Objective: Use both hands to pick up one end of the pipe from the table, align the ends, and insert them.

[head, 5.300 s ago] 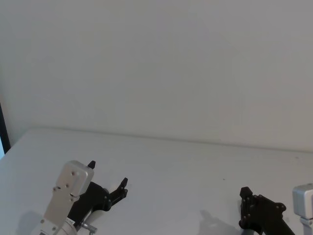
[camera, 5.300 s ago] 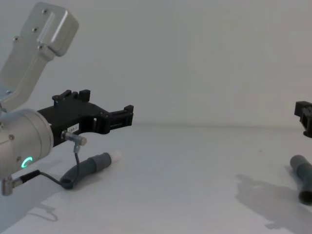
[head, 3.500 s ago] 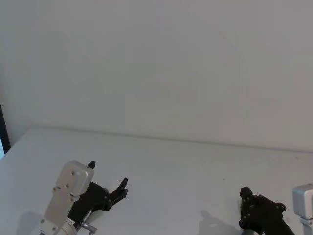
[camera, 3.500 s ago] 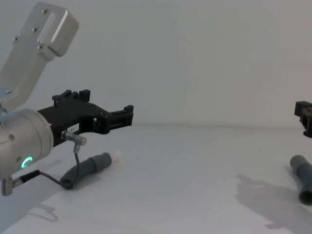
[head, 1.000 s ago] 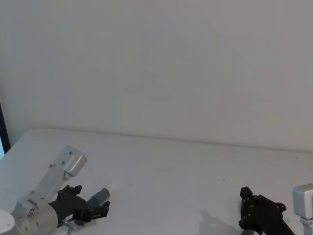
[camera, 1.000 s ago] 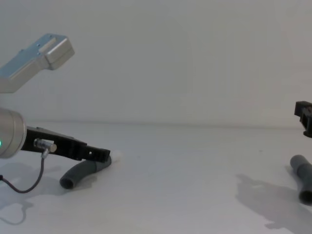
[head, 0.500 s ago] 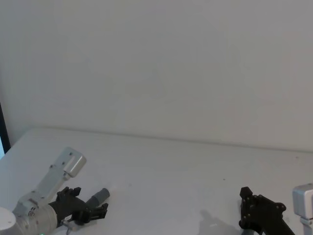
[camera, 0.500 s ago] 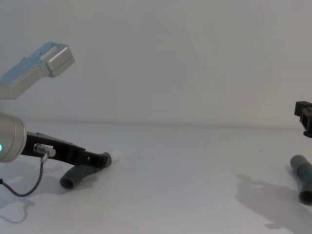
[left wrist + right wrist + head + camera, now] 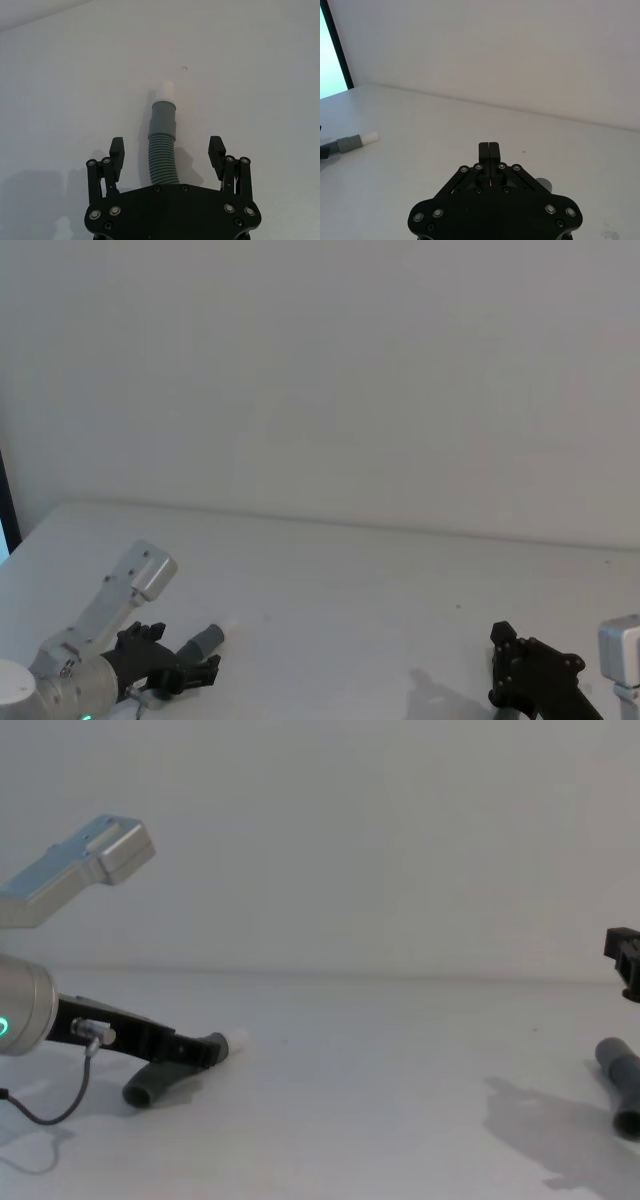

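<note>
**Left arm at the point of grasp.** Over the last few seconds the left pincer has dropped from a hover above the surface to surface level. It now straddles the left pipe piece. Its jaws stand spread, one on each side of the ribbed hose and clear of it, so nothing is gripped yet. The narrow cuff and white tip project beyond the fingertips, pointing toward 3 o'clock in the chest view. Judged from this, the approach is complete and closing the jaws is the next step for this arm.

The right pincer has not moved. It hangs above the surface at 5 o'clock in the head view with its jaws pressed together, holding nothing. The right pipe piece lies beneath it at 4 o'clock in the chest view. That half of the task has not begun.

**Clearances.** The left pipe piece lies at 8 o'clock in the head view, near the surface's left margin. The far edge meets the wall well beyond it. The wide middle of the surface between the two pieces is bare, leaving ample room to lift and bring the ends together. A thin cable loops down from the left wrist just beside the hose's rear end and could drag on it during the lift.
</note>
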Robot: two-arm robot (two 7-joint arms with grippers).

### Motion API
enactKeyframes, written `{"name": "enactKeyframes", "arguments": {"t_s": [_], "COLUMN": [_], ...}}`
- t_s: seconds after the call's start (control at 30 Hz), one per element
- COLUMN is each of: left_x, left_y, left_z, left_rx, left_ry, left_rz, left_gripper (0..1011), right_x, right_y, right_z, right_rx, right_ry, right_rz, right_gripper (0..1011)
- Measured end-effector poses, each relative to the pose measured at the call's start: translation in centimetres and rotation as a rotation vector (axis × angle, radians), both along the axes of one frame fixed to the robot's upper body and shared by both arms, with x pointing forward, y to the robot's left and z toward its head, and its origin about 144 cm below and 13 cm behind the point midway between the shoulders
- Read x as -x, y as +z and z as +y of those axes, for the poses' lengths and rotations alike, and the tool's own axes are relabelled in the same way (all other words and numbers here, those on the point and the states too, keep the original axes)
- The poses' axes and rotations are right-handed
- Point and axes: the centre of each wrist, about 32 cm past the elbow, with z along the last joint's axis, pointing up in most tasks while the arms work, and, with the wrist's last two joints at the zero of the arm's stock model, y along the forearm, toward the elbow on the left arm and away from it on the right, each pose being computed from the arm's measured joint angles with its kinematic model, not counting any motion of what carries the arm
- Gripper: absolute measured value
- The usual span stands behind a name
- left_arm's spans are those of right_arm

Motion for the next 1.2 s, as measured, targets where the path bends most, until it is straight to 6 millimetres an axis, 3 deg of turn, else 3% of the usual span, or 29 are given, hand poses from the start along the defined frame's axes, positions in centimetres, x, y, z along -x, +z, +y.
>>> {"name": "enactKeyframes", "arguments": {"t_s": [1.2], "left_x": [-0.27], "left_y": [-0.05], "left_z": [-0.01], "left_rx": [0.006], "left_ry": [-0.010], "left_rz": [0.012], "left_gripper": [1001], "right_x": [0.00], "right_y": [0.00], "right_z": [0.00], "right_rx": [0.000], "right_ry": [0.000], "right_rz": [0.000], "right_gripper": [0]}}
